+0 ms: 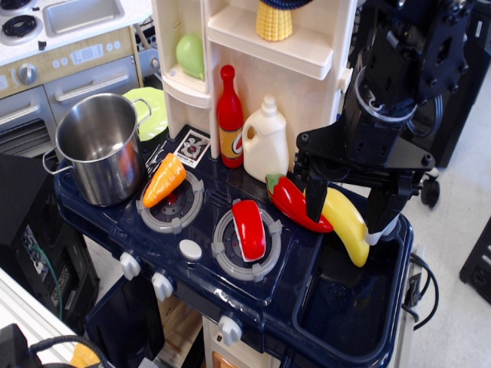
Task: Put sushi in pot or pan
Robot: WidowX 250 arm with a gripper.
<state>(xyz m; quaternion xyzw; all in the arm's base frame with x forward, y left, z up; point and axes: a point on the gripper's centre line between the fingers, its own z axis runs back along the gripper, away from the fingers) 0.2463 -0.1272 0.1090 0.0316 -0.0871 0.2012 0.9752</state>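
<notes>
The sushi [248,228], a red-topped piece with a white underside, lies on the right burner [227,261] of the dark blue toy stove. A steel pot [107,172] stands upright and empty at the stove's left end, past the left burner. My black gripper [349,211] hangs to the right of the sushi, near the sink. Its jaws are spread wide and open, one finger over the red pepper [288,201] and the other beyond the yellow banana [349,230]. The banana lies between the fingers. The gripper holds nothing.
An orange carrot [165,179] rests on the left burner beside the pot. A red bottle [230,119] and a white jug [265,142] stand at the back against the cream shelf unit. The sink basin [345,299] opens at the right front. A green plate [153,111] sits behind the pot.
</notes>
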